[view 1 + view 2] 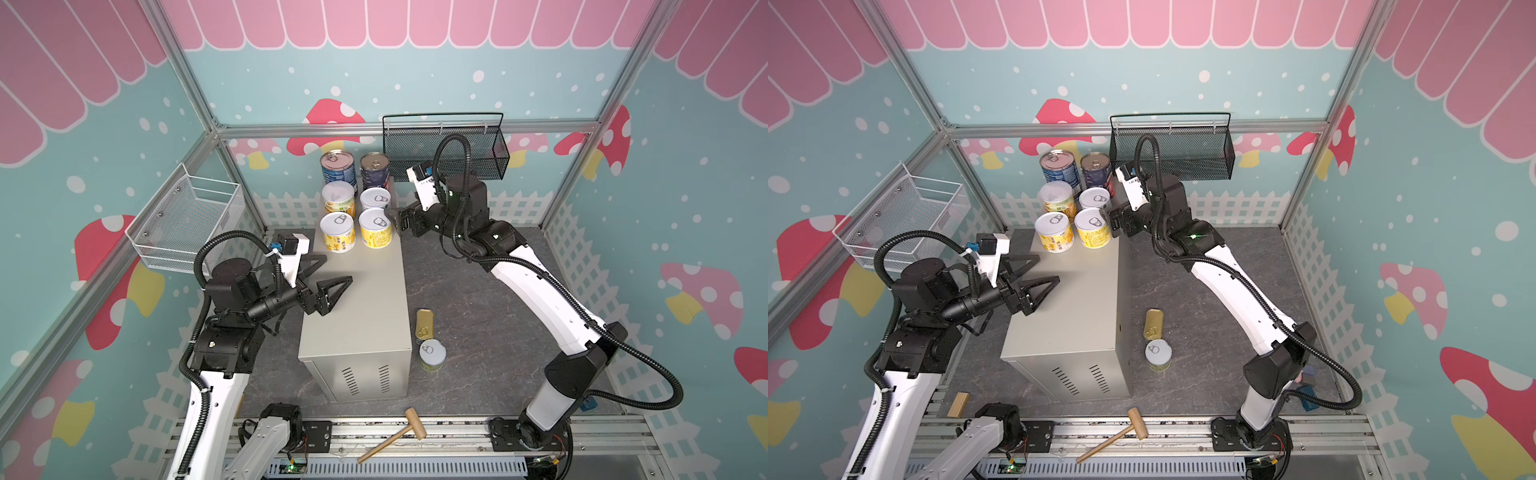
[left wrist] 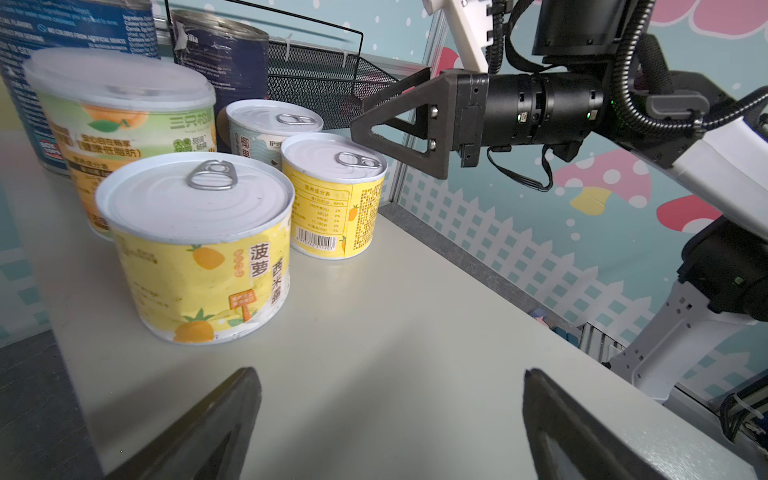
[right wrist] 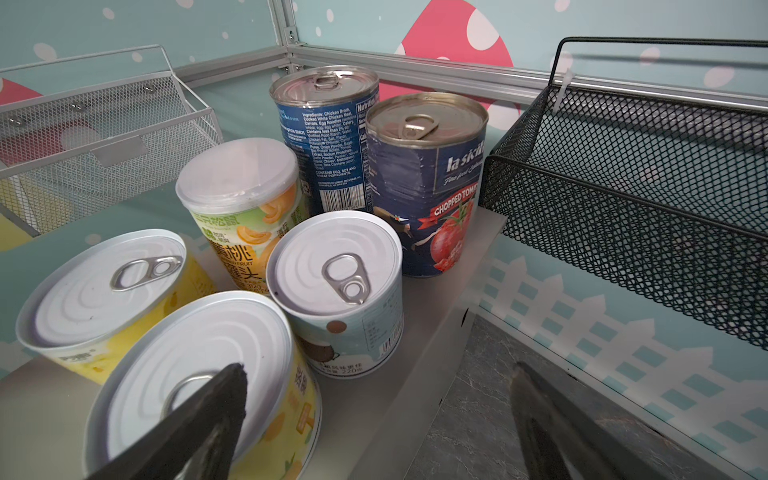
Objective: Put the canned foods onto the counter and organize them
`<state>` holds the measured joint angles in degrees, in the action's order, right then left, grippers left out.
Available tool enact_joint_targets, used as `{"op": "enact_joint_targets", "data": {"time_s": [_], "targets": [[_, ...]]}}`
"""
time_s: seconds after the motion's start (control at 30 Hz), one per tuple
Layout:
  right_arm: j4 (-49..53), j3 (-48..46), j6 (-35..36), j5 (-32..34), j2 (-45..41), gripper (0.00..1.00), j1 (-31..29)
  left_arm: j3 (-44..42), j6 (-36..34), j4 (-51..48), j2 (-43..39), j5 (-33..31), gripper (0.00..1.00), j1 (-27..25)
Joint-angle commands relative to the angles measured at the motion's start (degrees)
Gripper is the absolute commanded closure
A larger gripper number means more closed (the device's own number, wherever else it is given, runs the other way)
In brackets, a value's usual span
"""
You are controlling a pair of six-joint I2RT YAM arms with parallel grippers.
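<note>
Jaws gape empty on left gripper (image 1: 338, 269) and right gripper (image 3: 378, 372); canned foods (image 1: 376, 228) pack the counter (image 1: 365, 299) at its far end, sparing room for the gold tin (image 1: 424, 324) beside it.

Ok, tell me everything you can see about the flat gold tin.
The flat gold tin is a rounded-rectangular metal can with a pull tab at its near end. It lies lid-up on the dark tabletop, right of the counter, not on it. A short silver-lidded can sits just in front; contact is unclear.
</note>
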<state>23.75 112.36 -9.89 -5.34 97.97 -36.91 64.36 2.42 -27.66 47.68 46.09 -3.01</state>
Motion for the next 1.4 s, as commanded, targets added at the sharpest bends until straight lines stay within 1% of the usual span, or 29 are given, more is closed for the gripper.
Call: {"op": "enact_joint_targets", "data": {"time_s": [0.0,1.37], "targets": [[4.51,0.77,1.63,0.78,-0.06,0.00,-0.37,-0.55,-0.05,1.03,-0.40,0.58,0.01,0.48],[5.43,0.19,1.96,1.12,-1.20,0.00,-0.36,-0.81,0.35,1.44,-0.40,0.55,0.01,0.66]]}}
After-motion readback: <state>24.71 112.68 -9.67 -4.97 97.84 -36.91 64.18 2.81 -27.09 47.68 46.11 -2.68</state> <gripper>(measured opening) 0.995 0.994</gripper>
